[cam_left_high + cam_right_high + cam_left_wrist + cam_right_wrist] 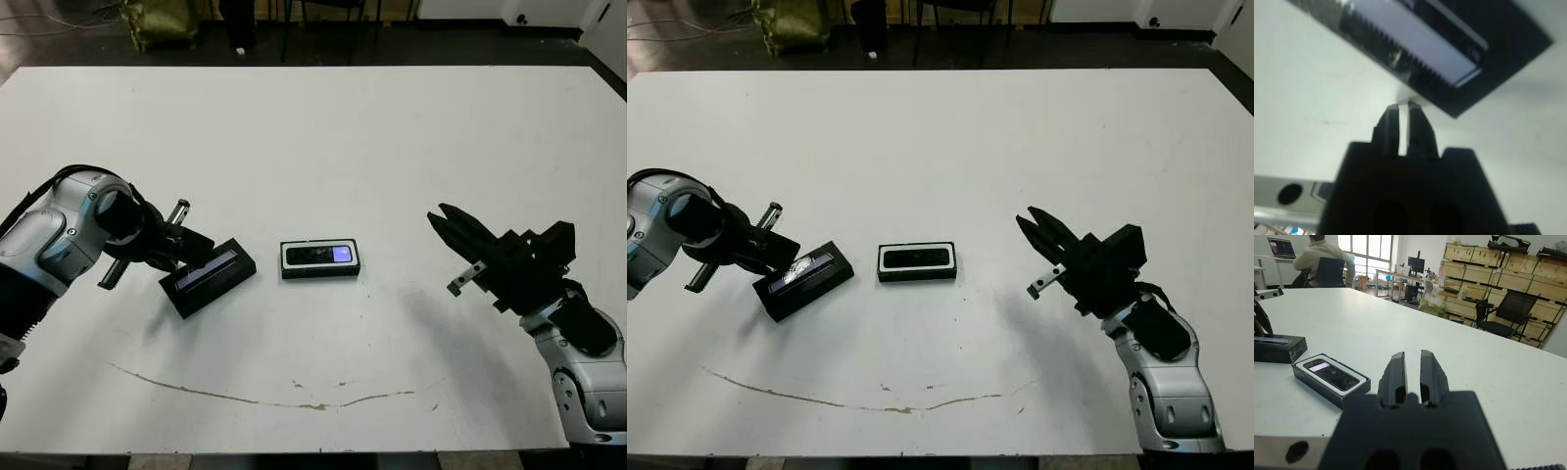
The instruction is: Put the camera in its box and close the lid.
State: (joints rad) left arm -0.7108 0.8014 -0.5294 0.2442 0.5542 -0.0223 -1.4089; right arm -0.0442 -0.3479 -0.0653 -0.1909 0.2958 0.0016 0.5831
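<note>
Head views: camera [319,255] lies inside box [320,272] mid-worktop [323,137]; lid [208,276] lies left of it, apart.
Left wrist: left tool [1403,106] pressed nearly together, tips at the lid's edge.
Right wrist: right tool [1413,363] slightly spread, empty, right of box.

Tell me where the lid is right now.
In the left eye view the lid lies on the table's left side, just left of the box, at the left gripper.
</note>
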